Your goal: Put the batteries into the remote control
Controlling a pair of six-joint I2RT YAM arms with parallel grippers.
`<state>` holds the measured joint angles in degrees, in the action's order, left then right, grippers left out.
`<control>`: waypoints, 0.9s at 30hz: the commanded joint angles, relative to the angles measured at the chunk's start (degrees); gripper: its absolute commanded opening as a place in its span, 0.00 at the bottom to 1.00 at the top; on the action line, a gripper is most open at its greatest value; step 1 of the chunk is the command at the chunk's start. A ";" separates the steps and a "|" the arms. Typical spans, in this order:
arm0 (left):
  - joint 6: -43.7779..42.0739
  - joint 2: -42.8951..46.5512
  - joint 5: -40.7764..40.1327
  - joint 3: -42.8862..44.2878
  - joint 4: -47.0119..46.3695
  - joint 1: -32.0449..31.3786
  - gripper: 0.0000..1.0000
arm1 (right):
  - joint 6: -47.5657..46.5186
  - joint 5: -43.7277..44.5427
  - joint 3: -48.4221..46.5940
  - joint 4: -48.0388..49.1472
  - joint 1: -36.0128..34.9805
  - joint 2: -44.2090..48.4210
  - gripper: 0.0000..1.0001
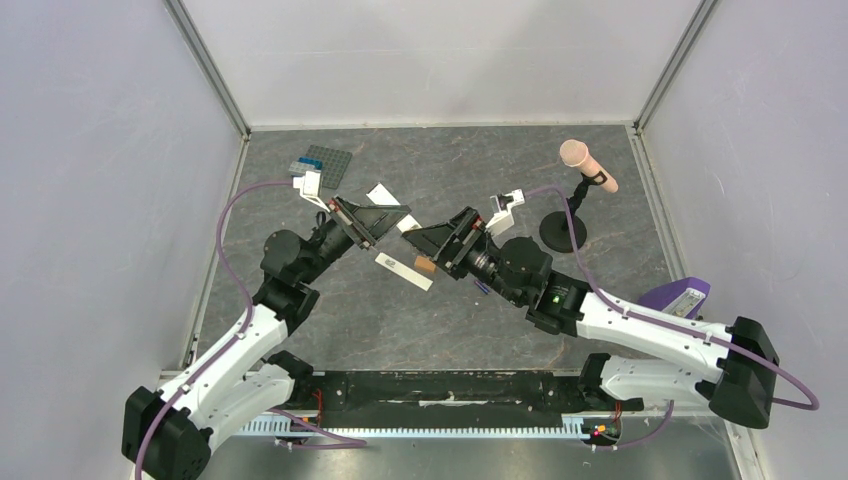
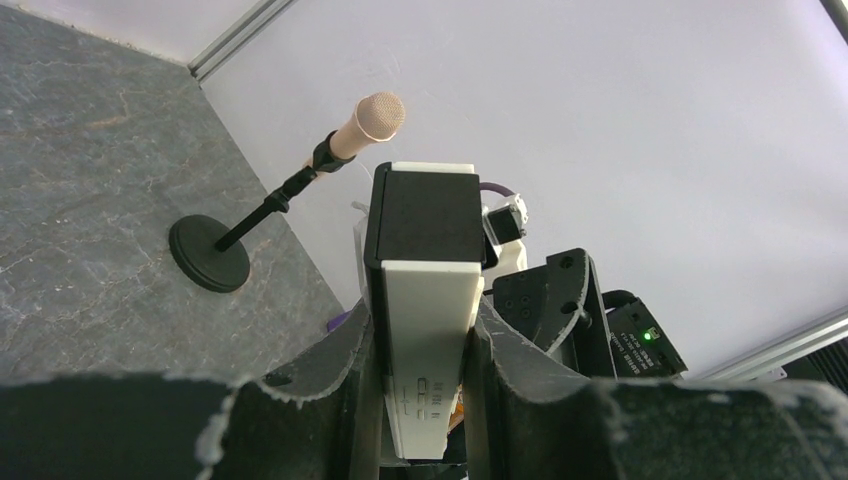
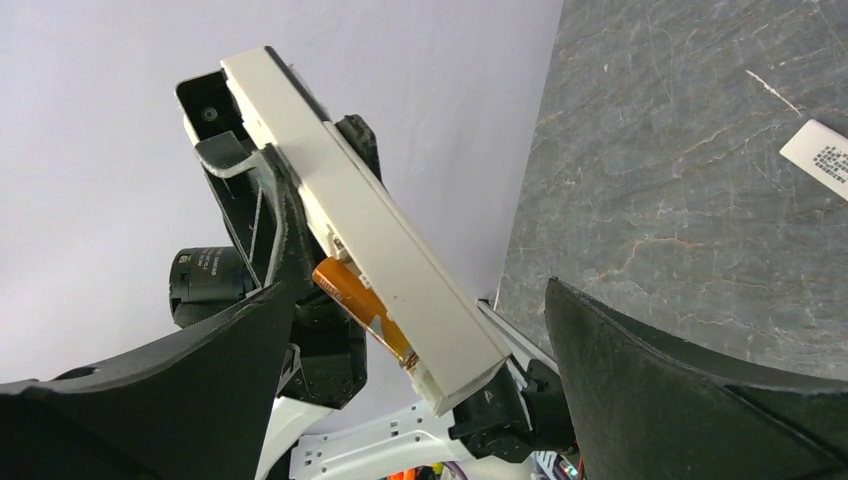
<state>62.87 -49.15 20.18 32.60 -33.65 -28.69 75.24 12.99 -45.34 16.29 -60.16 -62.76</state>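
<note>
My left gripper (image 1: pixel 378 238) (image 2: pixel 415 325) is shut on the remote control (image 1: pixel 402 270) (image 2: pixel 428 330) (image 3: pixel 370 230), a cream-white bar held off the table. Its free end slants down toward my right gripper. An orange battery (image 1: pixel 425 265) (image 3: pixel 362 308) lies along the remote's recess side near that end; I cannot tell whether it is seated. My right gripper (image 1: pixel 430 252) (image 3: pixel 418 290) is open, its jaws standing wide on either side of the remote's end without touching it. A thin dark blue battery (image 1: pixel 481 286) lies on the table by my right wrist.
A microphone (image 1: pixel 588 155) (image 2: pixel 372 118) on a black stand is at the back right. A grey studded plate (image 1: pixel 328 160) with a blue brick lies at the back left. A white strip lies on the table. A purple object (image 1: pixel 682 296) is at the right edge.
</note>
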 commanded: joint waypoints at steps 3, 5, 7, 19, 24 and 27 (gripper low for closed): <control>-3.40 0.55 2.05 -0.31 -5.59 -0.18 0.02 | 3.32 2.41 -0.31 3.53 0.04 0.12 0.98; -3.61 0.83 2.23 -0.62 -5.73 -0.14 0.02 | 3.43 2.78 0.08 3.74 0.04 0.40 0.98; -3.76 1.05 2.33 -0.88 -6.06 -0.16 0.02 | 3.48 2.80 0.08 3.83 0.13 0.44 0.98; -3.33 1.59 2.56 -1.41 -6.57 -0.16 0.02 | 5.88 1.59 1.33 2.78 1.10 0.34 0.75; -3.20 1.95 2.58 -1.58 -6.60 -0.20 0.02 | 5.49 0.13 0.81 2.49 1.45 -0.54 0.65; -2.92 1.95 2.33 -1.64 -6.55 -0.20 0.02 | 5.44 -0.58 1.02 2.19 1.54 -0.79 0.59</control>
<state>61.17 -48.36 21.63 30.55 -36.12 -28.69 80.34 12.91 -44.27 17.63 -59.00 -63.20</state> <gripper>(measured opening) 0.339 0.618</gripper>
